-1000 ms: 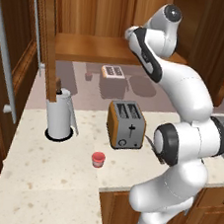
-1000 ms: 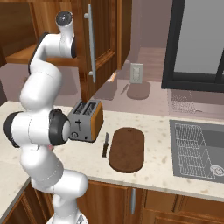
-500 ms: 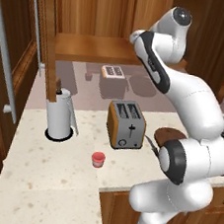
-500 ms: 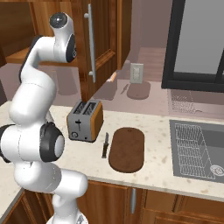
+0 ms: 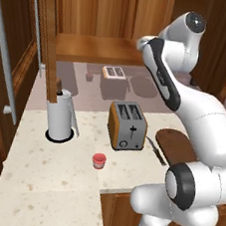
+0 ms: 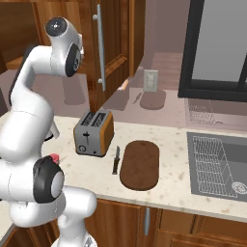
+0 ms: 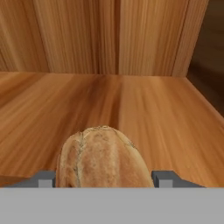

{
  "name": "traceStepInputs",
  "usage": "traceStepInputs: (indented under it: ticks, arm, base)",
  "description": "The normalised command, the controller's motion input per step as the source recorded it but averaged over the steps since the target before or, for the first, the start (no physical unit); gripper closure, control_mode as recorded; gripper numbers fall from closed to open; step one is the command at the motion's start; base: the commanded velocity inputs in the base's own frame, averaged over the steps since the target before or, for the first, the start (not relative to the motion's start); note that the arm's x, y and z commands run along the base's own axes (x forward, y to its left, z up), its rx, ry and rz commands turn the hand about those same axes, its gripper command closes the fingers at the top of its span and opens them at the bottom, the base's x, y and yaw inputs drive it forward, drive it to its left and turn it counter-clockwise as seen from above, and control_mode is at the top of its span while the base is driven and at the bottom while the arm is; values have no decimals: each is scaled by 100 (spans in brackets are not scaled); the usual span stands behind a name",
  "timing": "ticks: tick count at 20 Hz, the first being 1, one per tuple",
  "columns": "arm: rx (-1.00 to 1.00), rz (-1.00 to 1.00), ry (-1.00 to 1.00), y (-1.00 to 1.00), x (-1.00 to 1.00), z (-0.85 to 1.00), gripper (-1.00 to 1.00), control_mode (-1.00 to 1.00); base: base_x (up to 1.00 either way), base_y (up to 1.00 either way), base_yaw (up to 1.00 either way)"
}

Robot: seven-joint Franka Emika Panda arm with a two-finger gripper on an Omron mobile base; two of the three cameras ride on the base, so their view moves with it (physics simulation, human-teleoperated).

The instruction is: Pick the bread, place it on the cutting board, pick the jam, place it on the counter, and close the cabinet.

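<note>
The white arm [image 5: 185, 109] reaches up and forward, its fingers [image 7: 43, 178] closed on either side of the bread [image 7: 103, 157]

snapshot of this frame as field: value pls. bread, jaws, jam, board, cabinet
bread: loaf being drawn out of the cabinet, held between the two jaws
gripper: one jaw on each side of the bread, holding it
jam: upright on the counter, in front of the toaster
cutting board: bare, knife beside it
cabinet: door open
</note>
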Motion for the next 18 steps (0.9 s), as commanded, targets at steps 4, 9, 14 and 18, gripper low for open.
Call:
traceStepInputs:
  ticks: [4,9,14,18]
  arm:
    - [0,0,0,-9,-65,0,100,-100]
    - [0,0,0,-9,-74,0,100,-100]
    - [0,0,0,-2,-68,-5,100,-100]
    - [0,0,0,0,-57,-7,100,-100]
  base:
    - [0,0,0]
    - [0,0,0]
    - [0,0,0]
    - [0,0,0]
